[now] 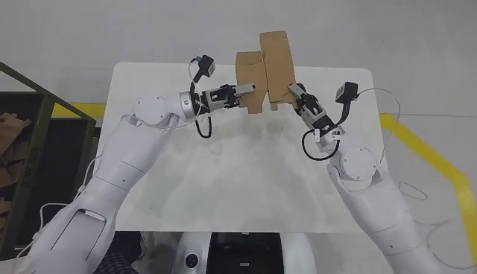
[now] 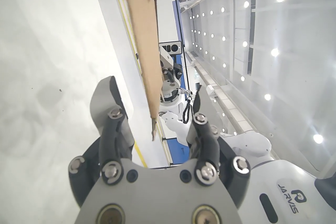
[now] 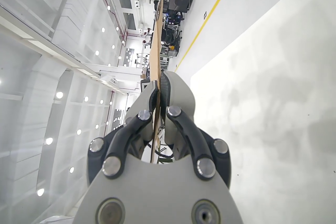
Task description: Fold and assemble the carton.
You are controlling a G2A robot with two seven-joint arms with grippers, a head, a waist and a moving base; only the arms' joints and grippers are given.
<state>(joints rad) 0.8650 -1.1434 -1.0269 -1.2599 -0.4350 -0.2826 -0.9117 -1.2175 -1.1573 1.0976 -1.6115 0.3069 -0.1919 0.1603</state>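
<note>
The flat brown carton [image 1: 274, 64] is held up in the air over the far edge of the white table [image 1: 223, 177], its panels partly unfolded. My right gripper [image 1: 295, 94] is shut on the carton's right edge; in the right wrist view the cardboard [image 3: 155, 51] runs edge-on out of the closed gripper [image 3: 158, 87]. My left gripper [image 1: 248, 90] is at the carton's left flap. In the left wrist view this gripper [image 2: 156, 97] is open, and the carton's lower edge [image 2: 147, 51] hangs between the spread fingers [image 2: 114, 93] without either pad touching it.
A dark rack with flat cardboard pieces [image 1: 15, 144] stands left of the table. A yellow floor line [image 1: 428, 151] runs to the right. The table's near half lies bare below both arms.
</note>
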